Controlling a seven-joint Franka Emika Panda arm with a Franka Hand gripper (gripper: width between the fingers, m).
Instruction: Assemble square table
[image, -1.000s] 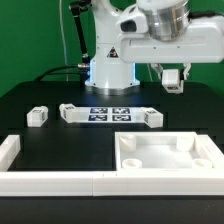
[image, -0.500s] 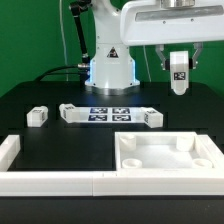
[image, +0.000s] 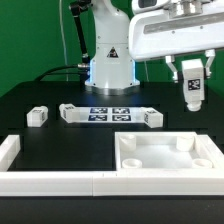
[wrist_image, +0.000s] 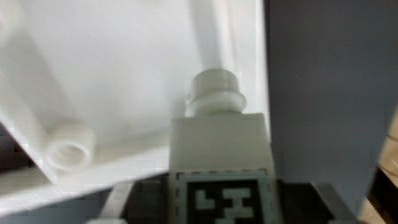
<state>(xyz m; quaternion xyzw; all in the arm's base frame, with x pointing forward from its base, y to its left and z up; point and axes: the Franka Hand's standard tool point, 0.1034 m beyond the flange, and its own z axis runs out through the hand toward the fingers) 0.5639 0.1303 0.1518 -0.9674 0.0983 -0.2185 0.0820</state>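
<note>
The square table's top (image: 165, 158) lies rim-side up at the front of the exterior view's right, with round sockets in its corners. My gripper (image: 191, 74) is shut on a white tagged leg (image: 192, 88) and holds it upright in the air above the top's far right corner. In the wrist view the leg (wrist_image: 222, 145) points its screw tip at the white top (wrist_image: 107, 80), beside a corner socket (wrist_image: 68, 152). Three more legs lie on the black table: one at the left (image: 38, 116), one beside the marker board (image: 72, 113), one at its right end (image: 152, 117).
The marker board (image: 110, 114) lies flat in the middle of the table. A long low white border rail (image: 50, 181) runs along the front edge and turns up at the left (image: 8, 150). The robot's base (image: 108, 65) stands behind.
My gripper has carried the leg toward the exterior view's right and higher, closer over the table top's far right corner.
</note>
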